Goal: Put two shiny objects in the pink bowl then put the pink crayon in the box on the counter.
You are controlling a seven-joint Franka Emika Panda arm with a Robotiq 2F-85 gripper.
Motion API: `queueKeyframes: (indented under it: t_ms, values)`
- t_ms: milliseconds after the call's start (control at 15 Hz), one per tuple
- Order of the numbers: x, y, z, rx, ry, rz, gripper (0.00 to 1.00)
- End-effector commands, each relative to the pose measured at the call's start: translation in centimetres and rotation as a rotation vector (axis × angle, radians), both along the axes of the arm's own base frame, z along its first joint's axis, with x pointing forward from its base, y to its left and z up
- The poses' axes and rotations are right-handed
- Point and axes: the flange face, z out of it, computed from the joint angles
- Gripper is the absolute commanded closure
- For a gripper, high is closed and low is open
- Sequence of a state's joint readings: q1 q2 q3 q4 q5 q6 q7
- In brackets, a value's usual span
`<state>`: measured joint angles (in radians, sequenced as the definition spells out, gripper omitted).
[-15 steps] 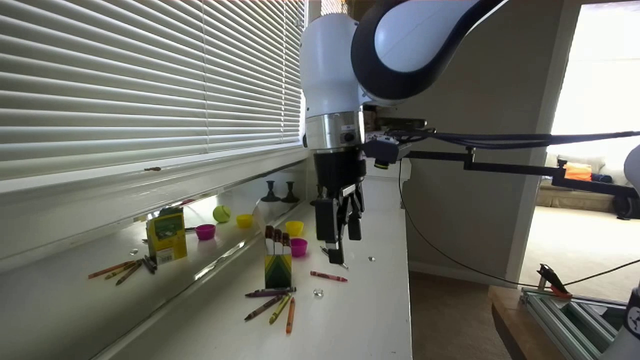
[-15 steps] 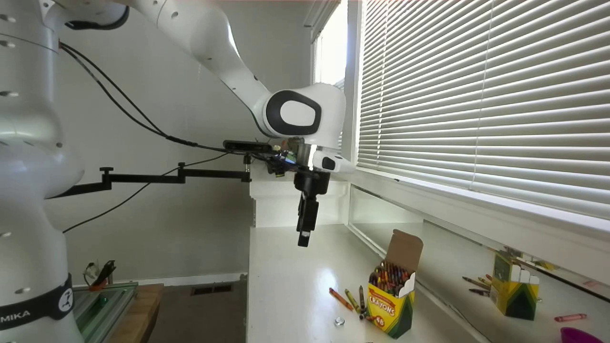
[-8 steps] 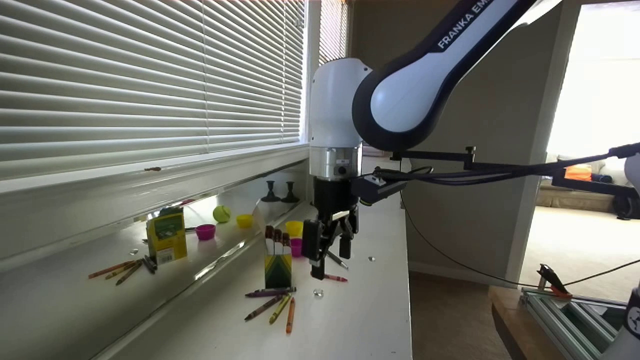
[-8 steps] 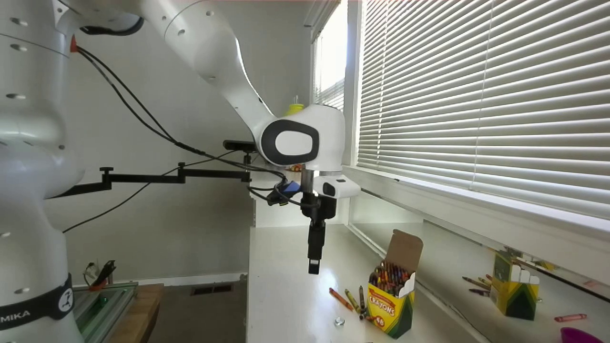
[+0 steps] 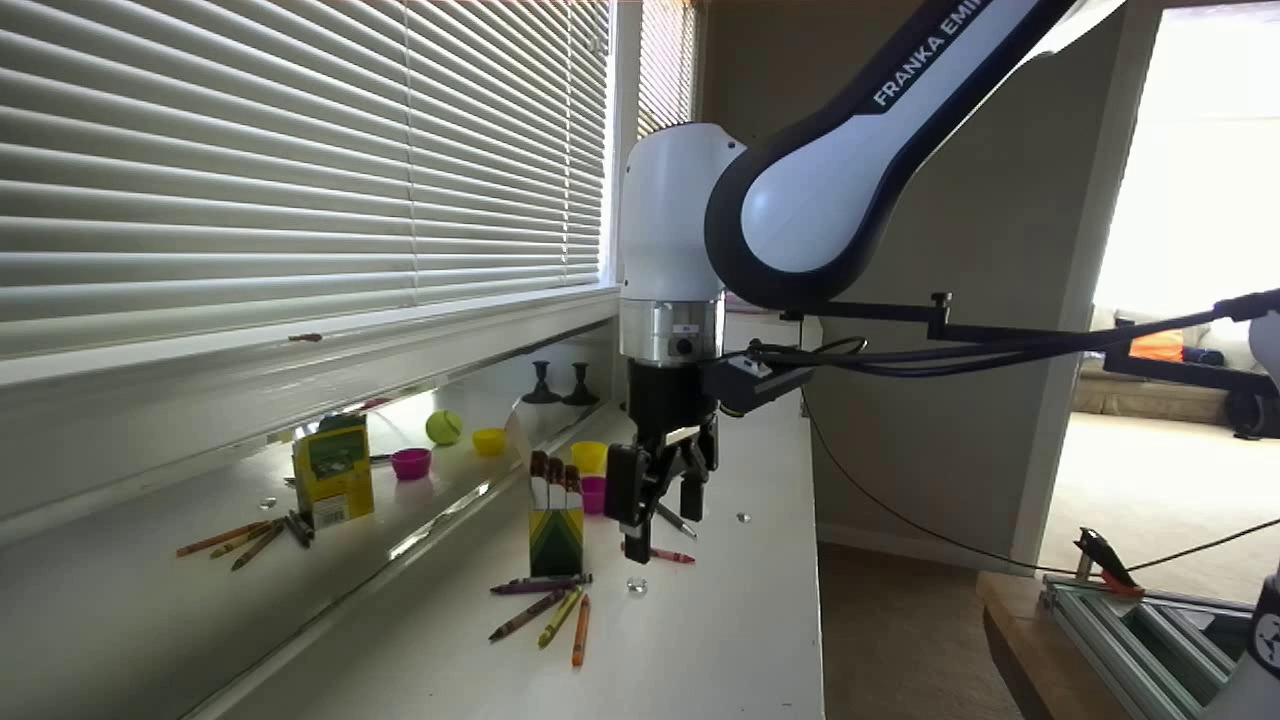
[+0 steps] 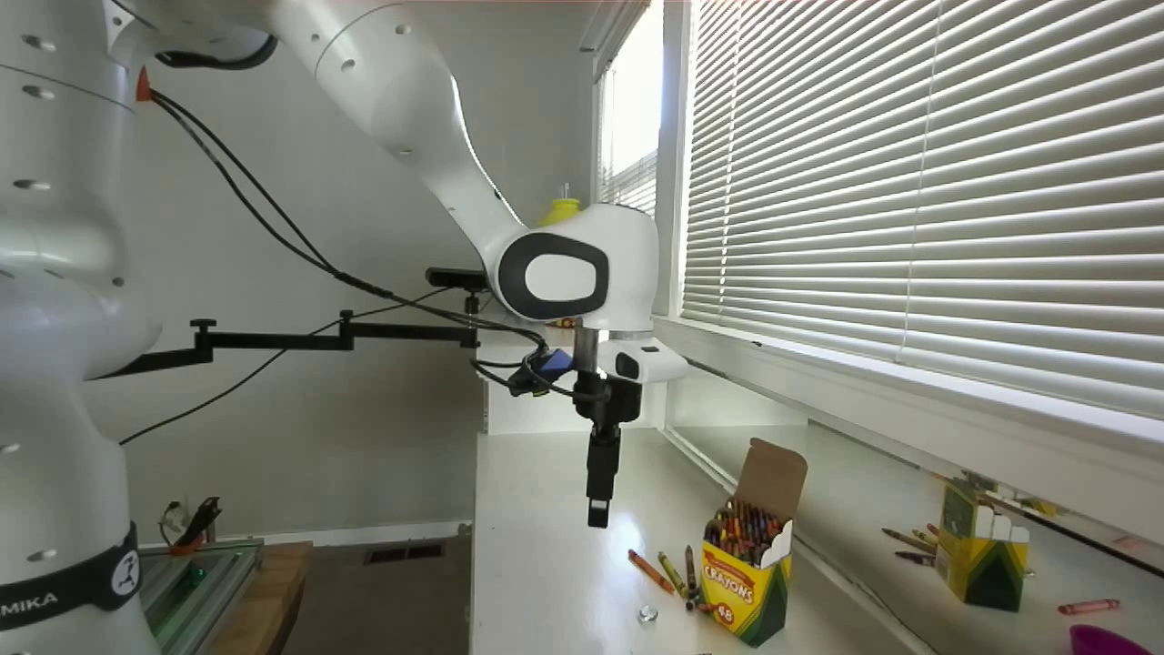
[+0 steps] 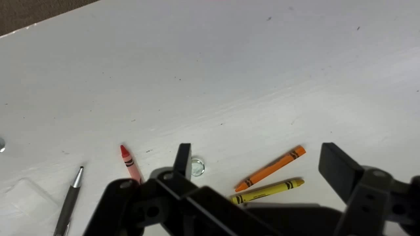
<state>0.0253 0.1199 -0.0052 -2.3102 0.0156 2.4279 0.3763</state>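
Observation:
My gripper [image 5: 664, 528] hangs above the counter [image 5: 730, 640], jaws wide apart with nothing between them. A clear shiny gem [image 7: 198, 167] lies on the surface below, partly covered by one finger in the wrist view; an exterior view shows this gem [image 6: 647, 615] too. Farther along is a second shiny gem [image 5: 743, 518], cut off at the wrist view's left edge. The pink crayon [image 7: 131, 165] lies flat, its rear end hidden behind the gripper. The pink bowl [image 5: 592, 496] stands beyond the box [image 5: 556, 545], an upright yellow-green carton. Seen from the front, the open-lidded box [image 6: 744, 591] is full of crayons.
An orange crayon [image 7: 270, 168], a yellow crayon [image 7: 267, 191] and darker crayons [image 5: 527, 615] lie before the box. A yellow bowl [image 5: 588, 457] and a dark pen [image 7: 69, 205] are nearby. The mirror [image 5: 330, 600] along the back reflects these things.
The arm has come down toward the counter and shifted slightly toward the box side, mostly in the earlier half second. The jaws stay wide apart; objects on the counter have not moved.

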Motion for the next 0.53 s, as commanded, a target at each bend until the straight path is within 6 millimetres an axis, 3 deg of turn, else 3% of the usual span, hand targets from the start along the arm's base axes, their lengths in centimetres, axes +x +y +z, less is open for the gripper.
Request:
queueKeyframes:
  t_ms: [0,467]
  values:
    - [0.7,-1.8,-0.8,-0.024,-0.023,-0.033,0.00]
    - [0.7,-5.7,-2.6,-0.018,-0.017,-0.114,0.00]
